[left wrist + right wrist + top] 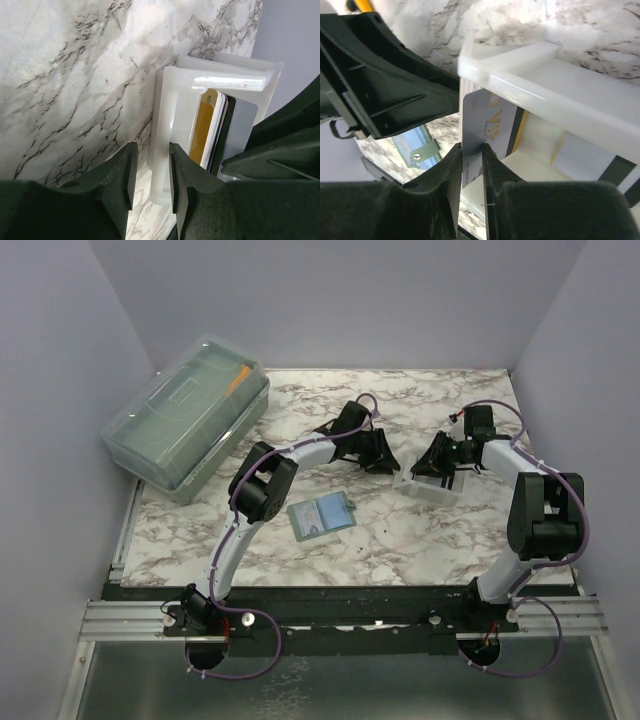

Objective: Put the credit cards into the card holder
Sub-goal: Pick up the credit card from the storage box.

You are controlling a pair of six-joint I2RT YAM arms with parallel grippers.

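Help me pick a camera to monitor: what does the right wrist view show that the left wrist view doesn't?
Right wrist only: the VIP print on the pale credit card the right tool is pinching, and the green card holder. Both: the left tool, open, beside the wall of the white tray, and that tray with more cards standing in it.

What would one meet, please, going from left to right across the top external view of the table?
Translucent lidded box → card holder → left tool → white tray. The right tool, holding a credit card, overlaps the tray, so it is omitted.
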